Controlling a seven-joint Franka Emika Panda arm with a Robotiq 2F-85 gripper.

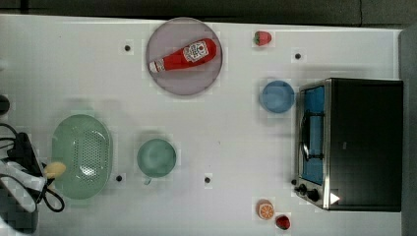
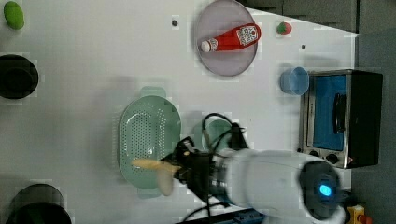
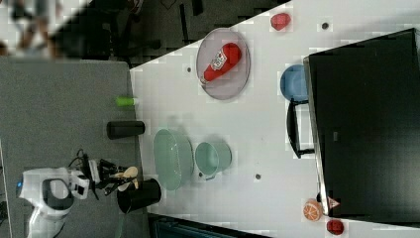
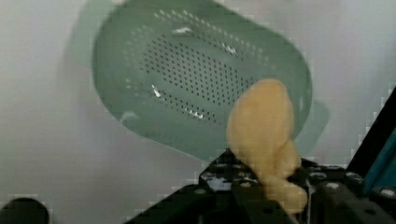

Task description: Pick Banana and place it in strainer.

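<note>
The pale yellow banana [image 1: 54, 169] hangs in my gripper [image 1: 43, 178], which is shut on it at the top view's left edge of the table. In the wrist view the banana [image 4: 261, 130] sticks out from the black jaws of the gripper [image 4: 273, 189], with the strainer [image 4: 187, 70] below and beyond it. The mint-green oval strainer [image 1: 82, 156] has nothing in it. In the left view the banana [image 2: 156, 168] overlaps the strainer's [image 2: 149, 126] near rim. In the right view the banana [image 3: 126, 174] is held by the gripper [image 3: 113, 178], beside the strainer [image 3: 172, 158].
A teal-green cup [image 1: 156, 157] stands right beside the strainer. Farther off are a ketchup bottle [image 1: 184, 55] on a round plate [image 1: 167, 39], a blue cup [image 1: 277, 96], a toaster oven [image 1: 351, 142], a strawberry [image 1: 262, 38] and an orange slice [image 1: 266, 210]. Black cylinders [image 2: 17, 76] stand at the table's left end.
</note>
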